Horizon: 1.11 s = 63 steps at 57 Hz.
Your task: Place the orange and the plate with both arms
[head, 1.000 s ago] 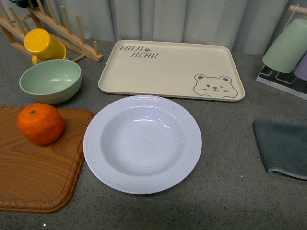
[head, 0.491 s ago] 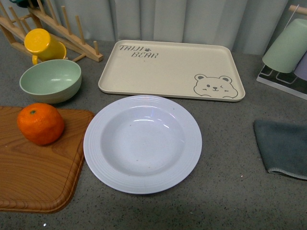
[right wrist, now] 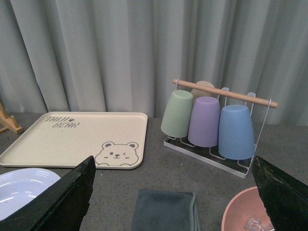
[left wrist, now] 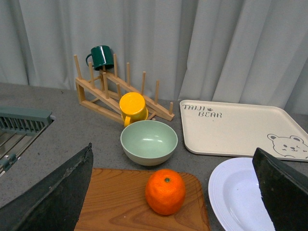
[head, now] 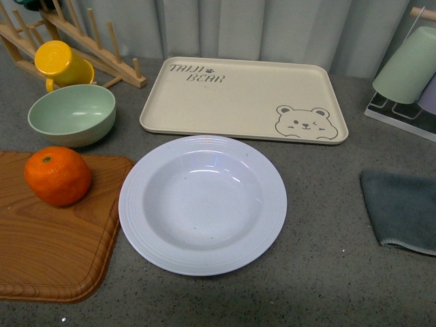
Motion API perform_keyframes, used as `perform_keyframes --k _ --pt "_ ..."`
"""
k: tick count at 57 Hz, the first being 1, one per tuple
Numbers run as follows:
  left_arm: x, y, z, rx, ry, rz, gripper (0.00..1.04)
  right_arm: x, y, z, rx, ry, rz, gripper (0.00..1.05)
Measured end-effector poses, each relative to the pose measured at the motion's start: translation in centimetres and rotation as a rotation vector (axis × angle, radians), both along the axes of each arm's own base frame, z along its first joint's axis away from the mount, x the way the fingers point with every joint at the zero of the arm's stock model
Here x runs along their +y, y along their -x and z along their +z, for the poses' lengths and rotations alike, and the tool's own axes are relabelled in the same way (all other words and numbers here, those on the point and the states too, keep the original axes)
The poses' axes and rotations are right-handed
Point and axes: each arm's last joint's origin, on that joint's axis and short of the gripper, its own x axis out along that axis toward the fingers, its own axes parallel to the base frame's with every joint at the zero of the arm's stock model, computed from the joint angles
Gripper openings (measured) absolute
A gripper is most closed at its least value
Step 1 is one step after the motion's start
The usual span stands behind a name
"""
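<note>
The grey worktop [head: 327,272] carries a beige bear-printed tray [head: 245,95] at the middle of its far edge. A wooden board [head: 48,252] fills the near left corner. The white plate [head: 202,204] lies flat and empty in the middle, between the tray and the near edge. Its left rim is just beside the board; whether they touch is unclear. A dark cloth [head: 402,208] lies at the right edge. A green bowl [head: 71,114] stands by the left edge, beyond the board. The orange [head: 58,176] sits on the board's far end, stem spot up, apart from the plate. The left claw [left wrist: 172,150] is spread wide and holds nothing, and so is the right claw [right wrist: 173,159].
</note>
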Motion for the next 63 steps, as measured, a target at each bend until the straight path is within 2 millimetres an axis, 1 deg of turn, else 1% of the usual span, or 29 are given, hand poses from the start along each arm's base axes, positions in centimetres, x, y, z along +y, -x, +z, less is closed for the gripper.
perform_keyframes --k 19,21,24,26,29,34,40,47,54,63 --pt "0.0 0.0 0.0 0.0 0.0 0.0 0.98 0.0 0.0 0.0 0.0 0.0 0.0 0.95" --pt "0.0 0.0 -0.1 0.015 0.009 0.032 0.98 0.0 0.0 0.0 0.0 0.0 0.0 0.95" --pt "-0.1 -0.3 -0.4 0.099 0.065 0.217 0.98 0.0 0.0 0.0 0.001 0.0 0.0 0.95" --pt "-0.2 -0.5 -0.7 0.127 0.076 0.305 0.98 0.0 0.0 0.0 0.0 0.0 0.0 0.95" --pt "-0.1 -0.8 -1.0 0.147 0.096 0.392 0.98 0.0 0.0 0.0 0.0 0.0 -0.002 0.95" --pt "0.1 -1.5 -1.0 0.159 0.143 0.424 0.98 0.0 0.0 0.0 0.0 0.0 -0.001 0.95" --pt "0.5 -3.2 -0.9 0.202 0.188 0.39 0.98 0.0 0.0 0.0 0.0 0.0 0.0 0.95" --pt "1.1 -5.8 -1.4 0.261 0.199 0.379 0.98 0.0 0.0 0.0 0.0 0.0 -0.001 0.95" --pt "0.9 -9.2 -2.8 0.359 0.188 0.326 0.98 0.0 0.0 0.0 0.0 0.0 -0.001 0.95" --pt "0.7 -11.7 -4.9 0.484 0.167 0.305 0.98 0.0 0.0 0.0 0.0 0.0 0.0 0.95"
